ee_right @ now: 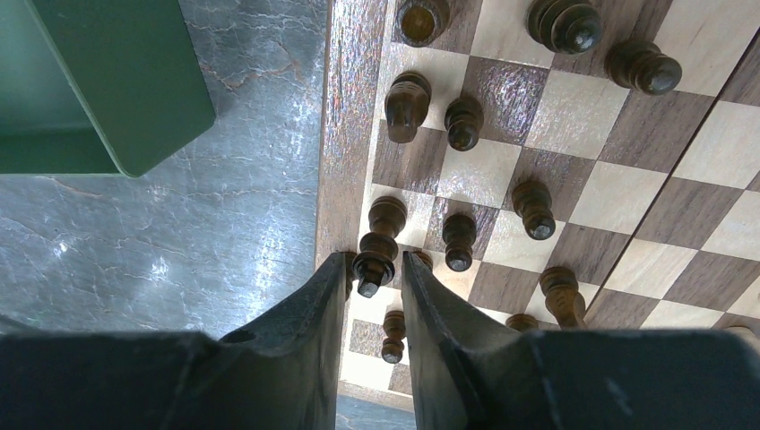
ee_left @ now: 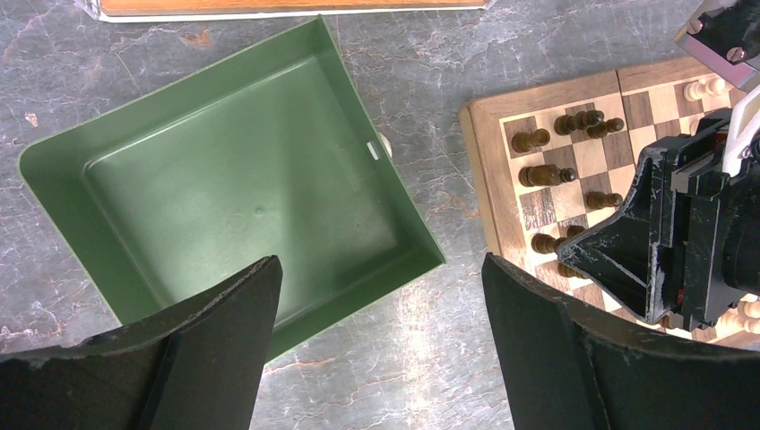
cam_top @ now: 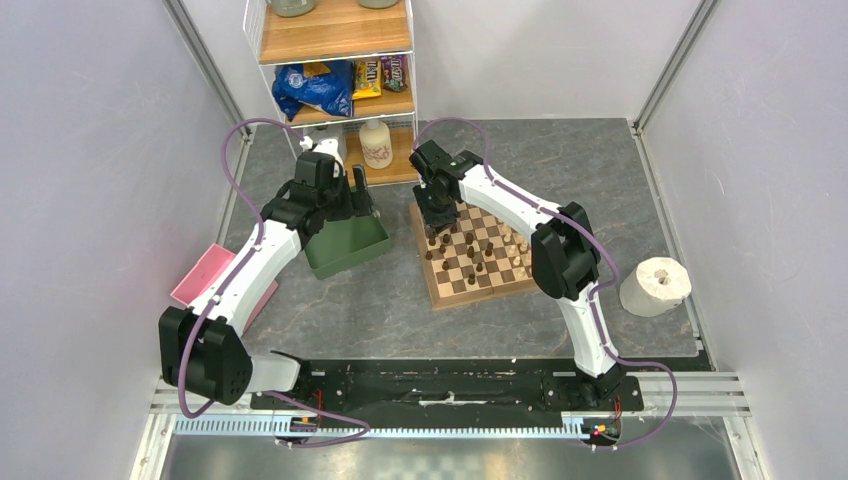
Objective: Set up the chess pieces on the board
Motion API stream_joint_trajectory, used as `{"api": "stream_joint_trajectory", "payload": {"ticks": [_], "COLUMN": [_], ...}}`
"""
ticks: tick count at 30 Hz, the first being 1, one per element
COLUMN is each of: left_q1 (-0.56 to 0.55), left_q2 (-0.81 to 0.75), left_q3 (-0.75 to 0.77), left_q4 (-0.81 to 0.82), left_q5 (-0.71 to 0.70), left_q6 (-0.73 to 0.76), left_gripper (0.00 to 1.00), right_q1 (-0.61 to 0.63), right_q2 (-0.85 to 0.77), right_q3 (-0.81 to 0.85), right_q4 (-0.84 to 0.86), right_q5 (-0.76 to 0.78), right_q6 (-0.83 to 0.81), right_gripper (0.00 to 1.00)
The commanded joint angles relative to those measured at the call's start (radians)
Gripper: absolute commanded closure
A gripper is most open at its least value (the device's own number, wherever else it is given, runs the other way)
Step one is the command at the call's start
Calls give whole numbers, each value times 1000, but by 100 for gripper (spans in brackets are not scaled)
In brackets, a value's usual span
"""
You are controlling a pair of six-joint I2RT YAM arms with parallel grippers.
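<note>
The board (cam_top: 480, 293) lies right of centre, with several dark brown pieces (ee_right: 462, 121) on its left squares and cream pieces (ee_left: 703, 88) on its right side. My right gripper (ee_right: 374, 264) is over the board's left edge. Its fingers are slightly open round the top of a dark piece (ee_right: 384, 218) that stands upright on the edge column. In the top view it (cam_top: 436, 232) is at the board's far left corner. My left gripper (ee_left: 378, 264) is open and empty, above the far part of the green tray (ee_left: 224, 188).
The green tray (cam_top: 345, 245) sits left of the board and looks empty. A small pale object (ee_left: 384, 145) lies by its rim. A shelf unit (cam_top: 335, 100) stands at the back, a paper roll (cam_top: 655, 287) at the right and a pink pad (cam_top: 205, 275) at the left.
</note>
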Motion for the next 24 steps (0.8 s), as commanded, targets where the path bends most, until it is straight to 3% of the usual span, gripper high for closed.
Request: {"api": "stream_joint_trajectory", "payload": {"ticks": [1, 5, 13, 24], "left_q1": [5, 5, 5, 5], "left_q2": [-3, -5, -7, -5], "left_q3": [-4, -5, -9, -8], "left_q4": [41, 41, 41, 40], "left_q5": [15, 19, 14, 15], "left_q6": [-22, -23, -22, -21], "left_gripper": [11, 11, 11, 11], "right_q1": [4, 5, 5, 5], "right_q2": [-59, -51, -39, -27], "right_q3": [23, 37, 51, 61], "right_q4": [-2, -6, -24, -38], "right_q5": [11, 7, 3, -7], "right_q6": [-5, -7, -21, -30], "right_gripper": [63, 63, 77, 78]}}
